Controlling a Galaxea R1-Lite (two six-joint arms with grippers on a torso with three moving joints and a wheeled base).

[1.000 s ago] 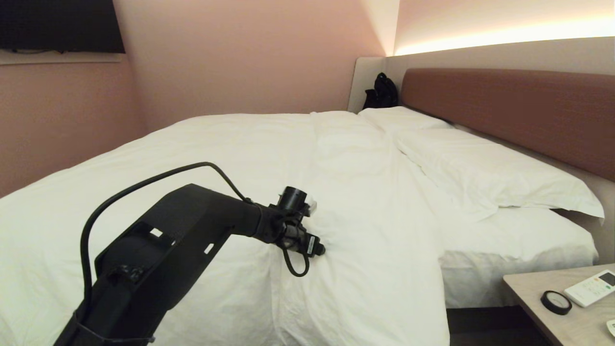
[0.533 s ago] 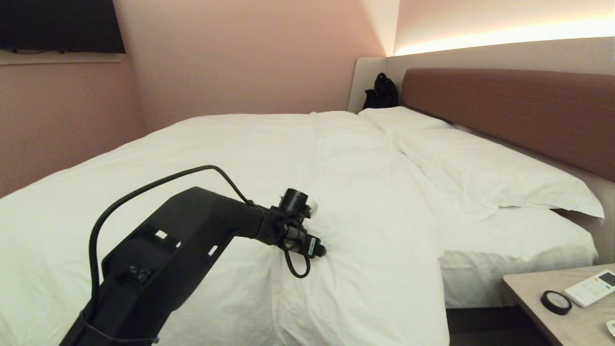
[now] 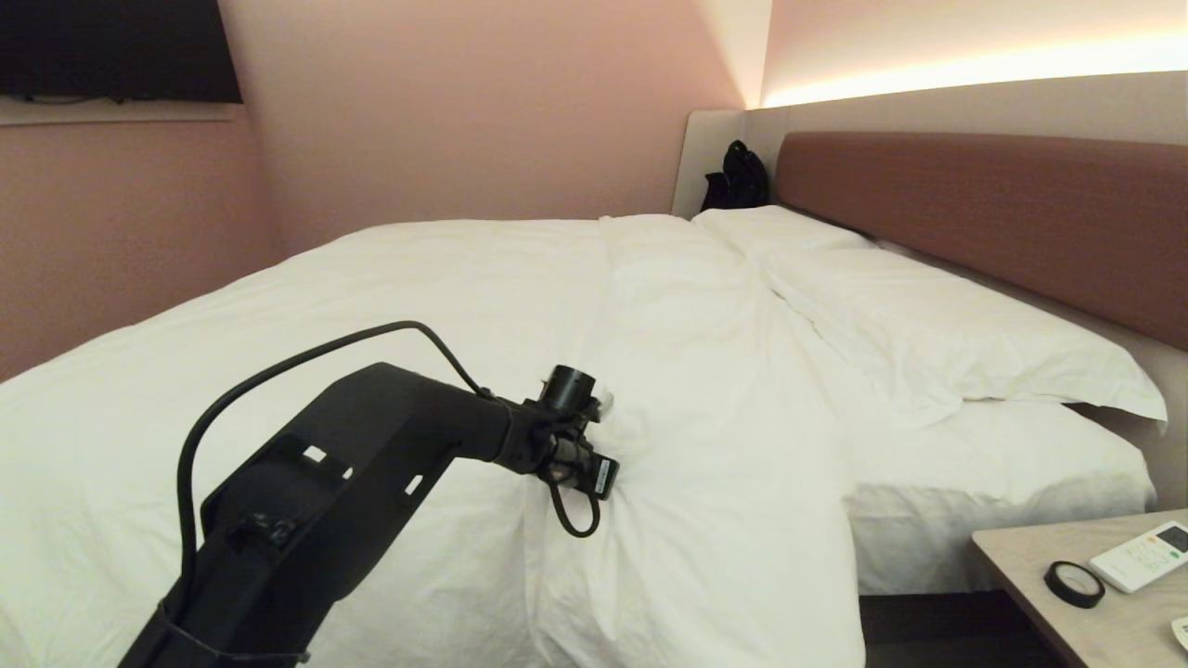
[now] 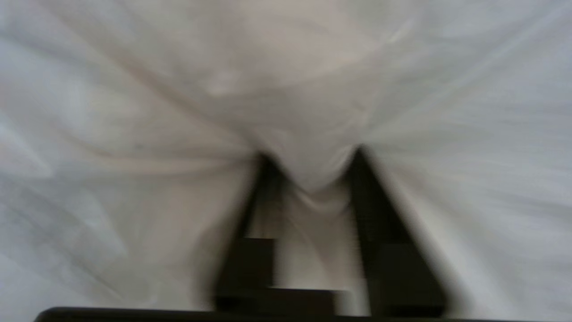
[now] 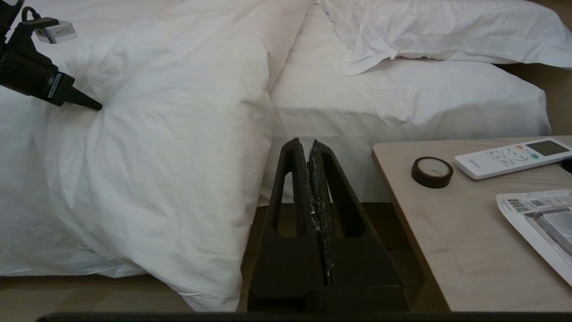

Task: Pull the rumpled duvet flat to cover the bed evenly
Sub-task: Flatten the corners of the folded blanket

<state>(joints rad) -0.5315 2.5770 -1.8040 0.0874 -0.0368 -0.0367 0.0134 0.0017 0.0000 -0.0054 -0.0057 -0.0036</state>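
The white duvet [image 3: 464, 306] lies creased across the bed [image 3: 984, 213], and its near corner hangs over the side toward the floor [image 5: 170, 188]. My left gripper [image 3: 614, 480] presses down into the duvet near the bed's near edge. In the left wrist view its fingers [image 4: 375, 210] are sunk in the cloth, with a bunched fold of duvet [image 4: 310, 179] pinched between them. The right wrist view shows that gripper's tip [image 5: 94, 106] buried in a pucker. My right gripper [image 5: 310, 144] hangs shut and empty beside the bed, between the hanging duvet and the nightstand.
Two white pillows [image 3: 928, 325] lie along the brown headboard. A black bag [image 3: 738, 176] sits in the far corner. The nightstand [image 3: 1049, 631] at the near right holds a tape roll [image 3: 1074, 583], a remote [image 3: 1142, 557] and a printed sheet [image 5: 540, 219].
The left arm's elbow has lowered slightly while its gripper stays at the same spot on the duvet. The cloth around its tip looks more gathered. The right arm has not moved.
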